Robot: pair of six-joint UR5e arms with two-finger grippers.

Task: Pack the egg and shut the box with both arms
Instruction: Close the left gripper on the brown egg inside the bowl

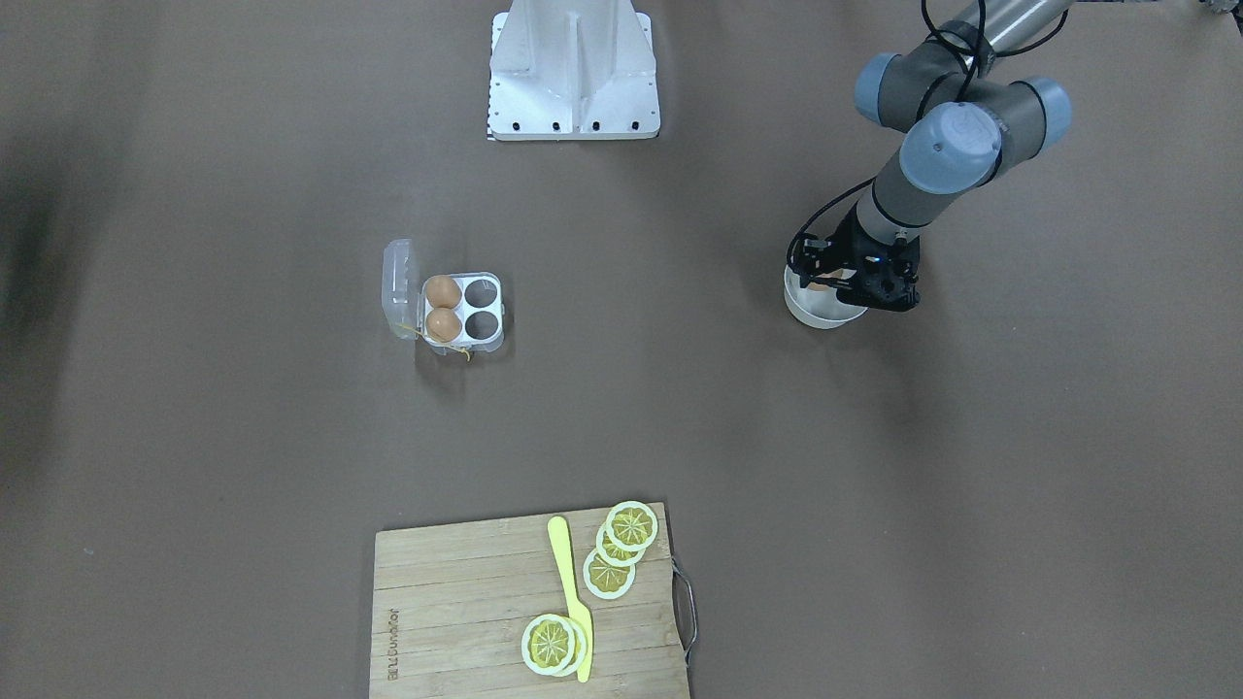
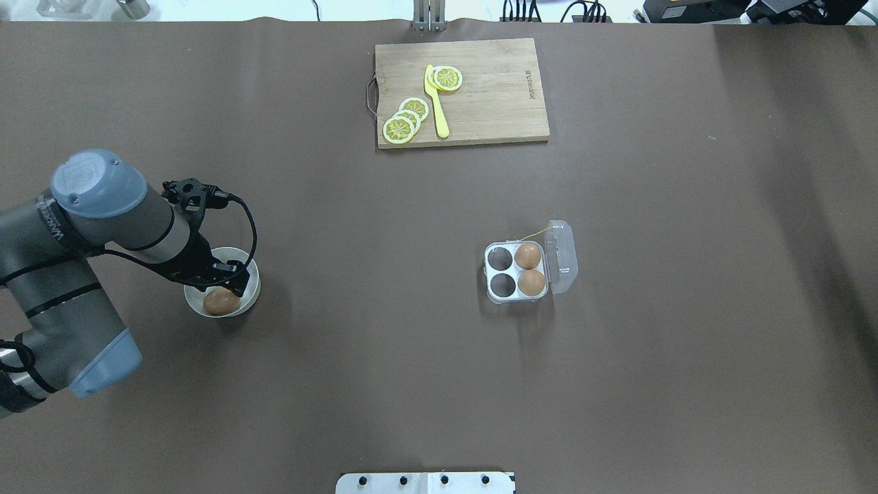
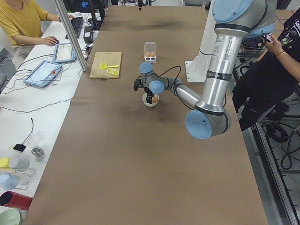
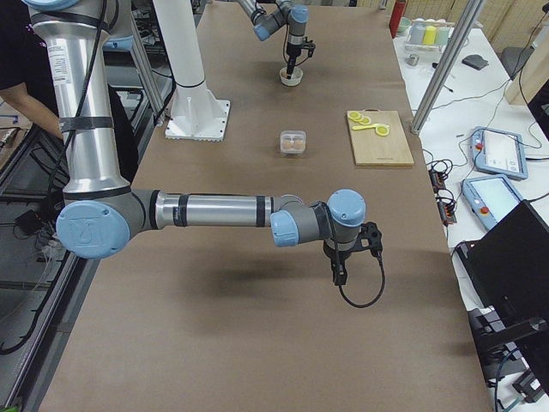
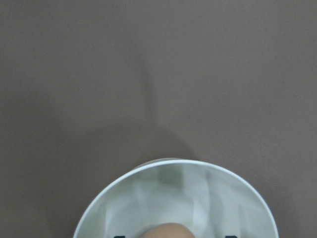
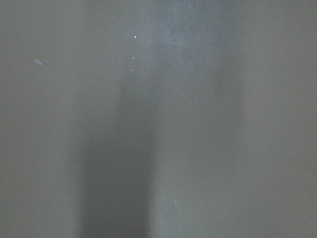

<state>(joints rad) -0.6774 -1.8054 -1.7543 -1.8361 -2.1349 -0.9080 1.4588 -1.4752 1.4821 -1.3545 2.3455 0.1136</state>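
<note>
Down in the white bowl [image 2: 252, 274], far from the open box [image 2: 515, 272] w/ 2 free cells, the left tool [image 2: 230, 285] is spread either side of the egg [image 2: 221, 301] so it can pinch & lift it; right tool [image 4: 340, 273]: can't tell if spread.

Overhead and front cameras look down from opposite sides (both show the box [image 2: 501, 259]).

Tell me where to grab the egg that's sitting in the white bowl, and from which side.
Pinch the egg across its narrow middle, coming straight down from above. It seems to lie on its side, and the wall of the white bowl rings it, so a sideways approach would likely hit the rim.
</note>
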